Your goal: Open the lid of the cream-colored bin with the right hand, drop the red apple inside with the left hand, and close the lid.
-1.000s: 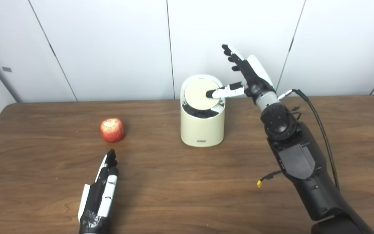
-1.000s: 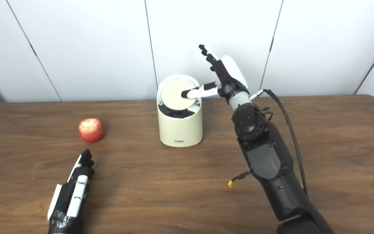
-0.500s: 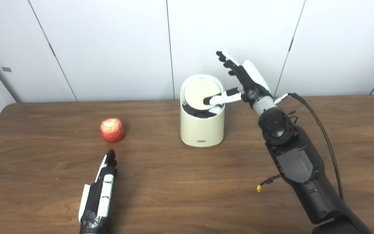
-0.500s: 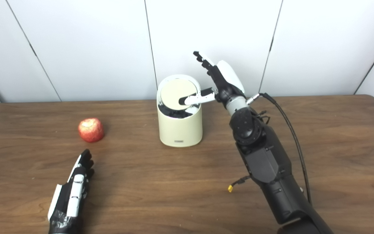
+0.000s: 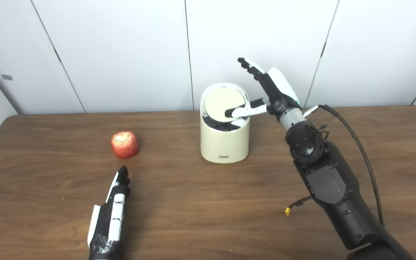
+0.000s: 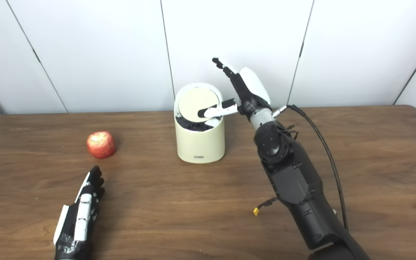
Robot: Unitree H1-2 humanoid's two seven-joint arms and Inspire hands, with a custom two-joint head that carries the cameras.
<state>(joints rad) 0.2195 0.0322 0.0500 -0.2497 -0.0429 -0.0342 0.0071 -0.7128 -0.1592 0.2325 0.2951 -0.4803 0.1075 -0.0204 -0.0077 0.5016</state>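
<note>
One apple (image 5: 124, 144) beyond left robot hand (image 5: 111, 216)

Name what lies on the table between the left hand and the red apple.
Nothing: only bare wooden table separates the left hand from the red apple, clearest in the left eye view.

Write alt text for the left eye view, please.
The right hand, fingers spread, presses its thumb on the tilted lid of a cream bin. A red apple sits left, near the flat, open left hand.
</note>
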